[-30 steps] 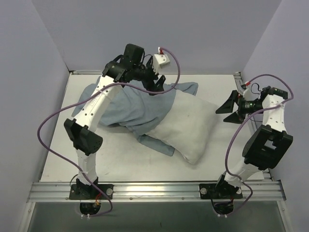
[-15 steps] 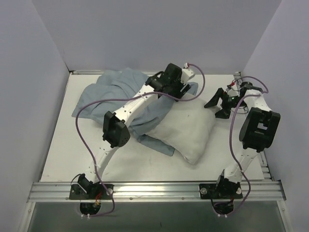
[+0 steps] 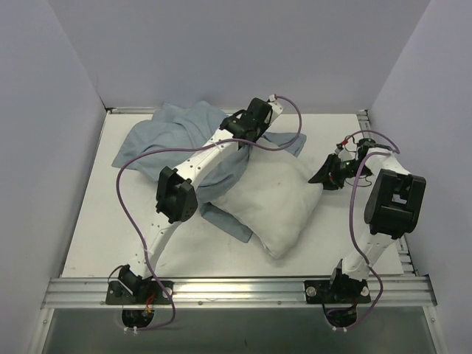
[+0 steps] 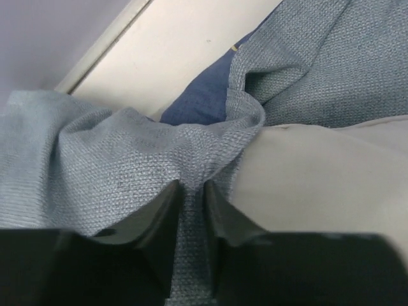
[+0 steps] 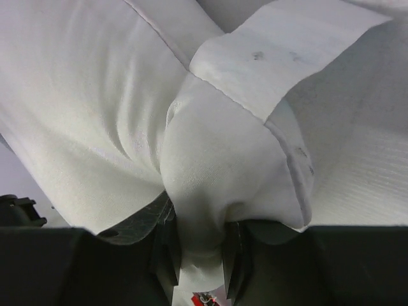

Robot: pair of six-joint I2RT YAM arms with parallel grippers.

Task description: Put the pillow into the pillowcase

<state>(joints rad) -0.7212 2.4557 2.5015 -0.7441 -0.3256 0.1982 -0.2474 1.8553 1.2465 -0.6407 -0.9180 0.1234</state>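
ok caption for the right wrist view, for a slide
Right gripper shut on a bunched corner of the white pillow.

The pillowcase (image 3: 173, 136) in my left wrist view is pale grey-blue, woven-textured, with plain navy showing at twelve o'clock; the pillow (image 3: 276, 210) is plain white.

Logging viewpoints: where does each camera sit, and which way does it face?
Top external: high above the near edge, looking down at the table; both arms show.
Left wrist: looks along the left gripper, shut on the pillowcase.
Right wrist: looks along the right gripper, shut on the pillow corner.
Shared: every view shows the pillow.
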